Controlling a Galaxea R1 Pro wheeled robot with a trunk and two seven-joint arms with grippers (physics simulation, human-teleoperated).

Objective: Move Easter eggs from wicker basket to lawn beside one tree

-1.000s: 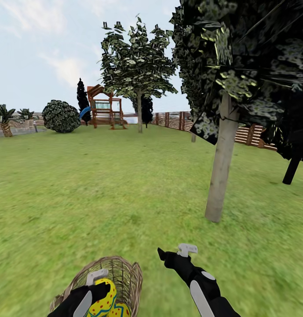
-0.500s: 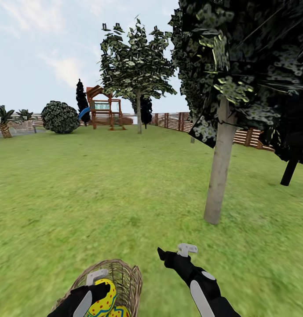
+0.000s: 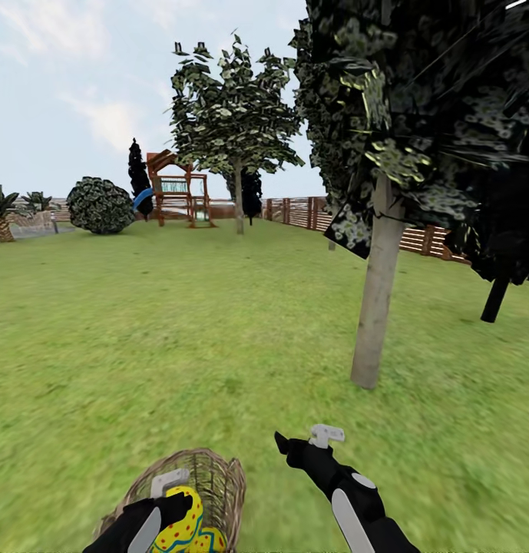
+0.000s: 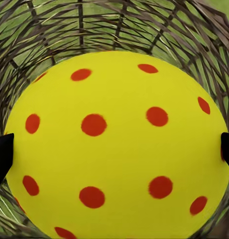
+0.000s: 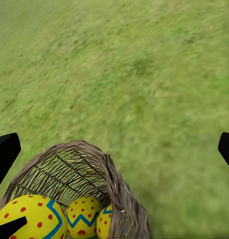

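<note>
In the head view the wicker basket point(image 3: 216, 482) sits on the lawn point(image 3: 180, 330) at the bottom left. My left gripper point(image 3: 172, 495) reaches into it and is shut on one yellow, red-dotted Easter egg point(image 3: 183, 526). The left wrist view shows that Easter egg point(image 4: 117, 144) close up, with a black fingertip point(image 4: 2, 154) at each side and basket weave point(image 4: 119, 25) behind. In the right wrist view the basket point(image 5: 89, 164) holds three Easter eggs point(image 5: 30, 216) point(image 5: 83, 216) point(image 5: 105, 221). My right gripper point(image 3: 304, 439) hovers open and holds nothing, beside the basket. A tree with a pale grey trunk point(image 3: 375, 292) stands ahead to the right.
Another pale-trunked tree point(image 3: 238, 203) stands far back, near a wooden playset point(image 3: 176, 192) and a round bush point(image 3: 101, 205). A slatted fence point(image 3: 425, 240) runs along the right. A thin black trunk point(image 3: 494, 299) leans at the far right. Open grass lies between the basket and the near tree.
The whole picture has shifted slightly left, so the camera moved. Both arms, the basket and the held egg keep the same places in the view.
</note>
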